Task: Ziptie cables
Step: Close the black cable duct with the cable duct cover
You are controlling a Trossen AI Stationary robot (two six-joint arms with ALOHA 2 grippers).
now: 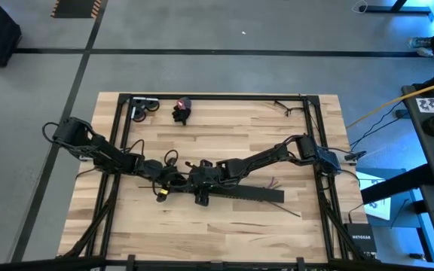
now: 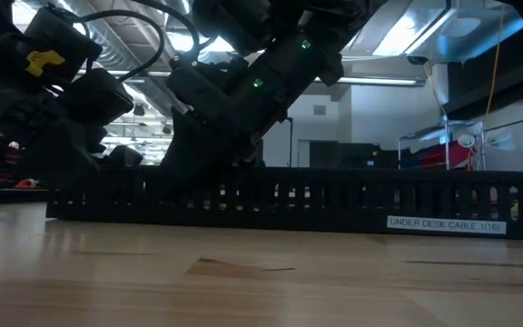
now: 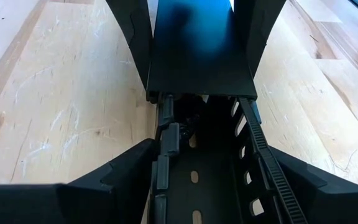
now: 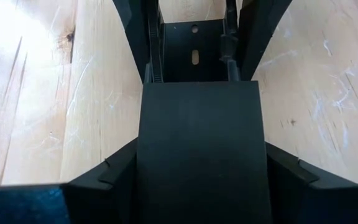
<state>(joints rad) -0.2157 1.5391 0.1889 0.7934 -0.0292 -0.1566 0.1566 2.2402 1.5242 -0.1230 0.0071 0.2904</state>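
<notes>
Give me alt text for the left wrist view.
The left gripper straddles an open black slotted bar lying on the wooden table. The right gripper's fingers straddle the same bar from the far side, over its flat black cover.

High view: overhead, facing straight down on the whole tabletop.
Low view: tabletop height, level, close to the slotted cable tray.
Wrist views: close, both share that tray.

Your mid-desk lane is blocked: slotted bar lies across it, both arms meeting at its left end. Desk near edge is open. Far edge has a dark clump and frame rail.
</notes>
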